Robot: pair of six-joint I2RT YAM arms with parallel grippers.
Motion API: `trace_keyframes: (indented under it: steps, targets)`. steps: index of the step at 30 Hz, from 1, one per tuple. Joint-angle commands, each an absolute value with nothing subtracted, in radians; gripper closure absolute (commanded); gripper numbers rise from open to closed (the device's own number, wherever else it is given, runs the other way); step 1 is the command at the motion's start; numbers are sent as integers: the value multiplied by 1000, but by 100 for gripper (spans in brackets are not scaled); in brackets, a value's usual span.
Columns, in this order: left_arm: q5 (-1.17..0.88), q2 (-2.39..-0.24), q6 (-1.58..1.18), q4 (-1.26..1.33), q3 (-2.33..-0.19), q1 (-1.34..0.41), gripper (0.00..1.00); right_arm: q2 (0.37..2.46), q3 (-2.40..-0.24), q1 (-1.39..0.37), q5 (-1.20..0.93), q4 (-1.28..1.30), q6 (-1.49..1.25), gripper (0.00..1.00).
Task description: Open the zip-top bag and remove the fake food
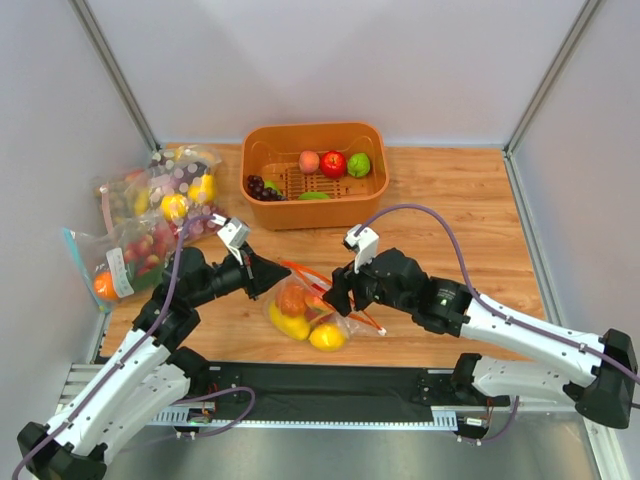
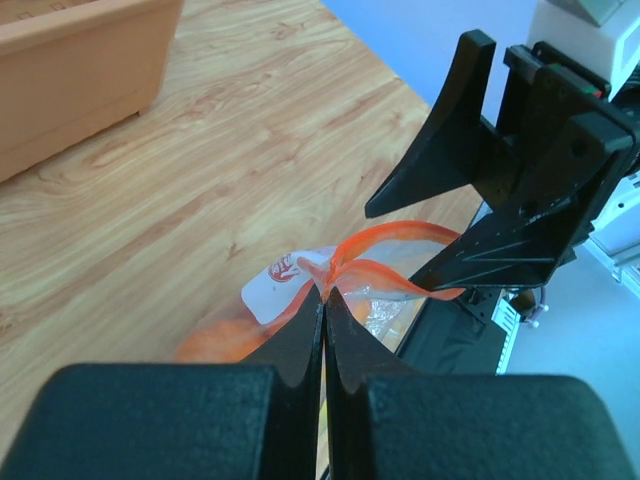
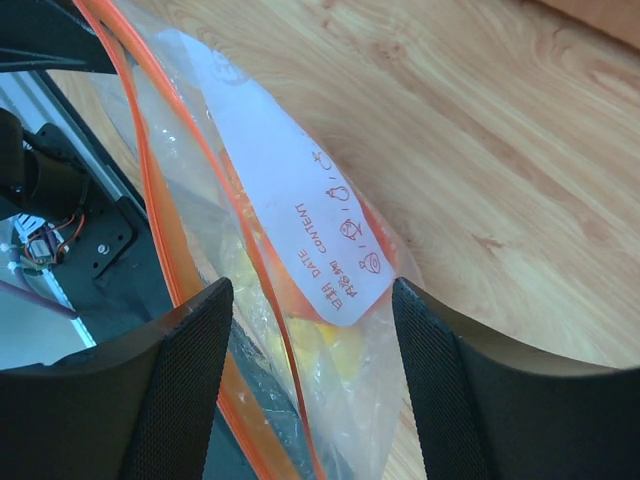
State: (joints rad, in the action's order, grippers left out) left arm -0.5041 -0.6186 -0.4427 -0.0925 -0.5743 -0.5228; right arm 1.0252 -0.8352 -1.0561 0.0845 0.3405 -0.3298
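The zip-top bag (image 1: 312, 312), clear with an orange-red zip strip, lies on the wooden table between my two arms. Inside it are yellow lemon-like pieces (image 1: 290, 325) and an orange bell pepper (image 1: 292, 299). My left gripper (image 1: 283, 276) is shut on the bag's zip strip at its left end; the left wrist view shows the fingertips pinching the orange strip (image 2: 385, 235) next to the white label (image 2: 283, 285). My right gripper (image 1: 338, 296) is open. In the right wrist view it (image 3: 312, 295) straddles the bag's mouth and white label (image 3: 310, 225) without closing on them.
An orange basket (image 1: 375, 185) at the back holds a peach, a red apple, a green fruit and purple grapes. Other filled bags (image 1: 175, 185) lie at the far left, with a blue-zipped one (image 1: 110, 265) in front of them. A black rail (image 1: 330, 385) runs along the near edge.
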Motion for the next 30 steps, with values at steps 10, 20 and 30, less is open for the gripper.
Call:
trace_keyframes:
  steps: [10,20,30]
  targets:
    - [-424,-640,-393,-231,-679,-522,63,1098,-833,-1054,40,253,-400,100]
    - [-256,-549,-509,-405,-739,-583,46,1101,-847,-1055,117,296,-457,100]
    - [-104,-691,-667,-308,-712,-834,46,1100,-838,-1054,118,296,-480,100]
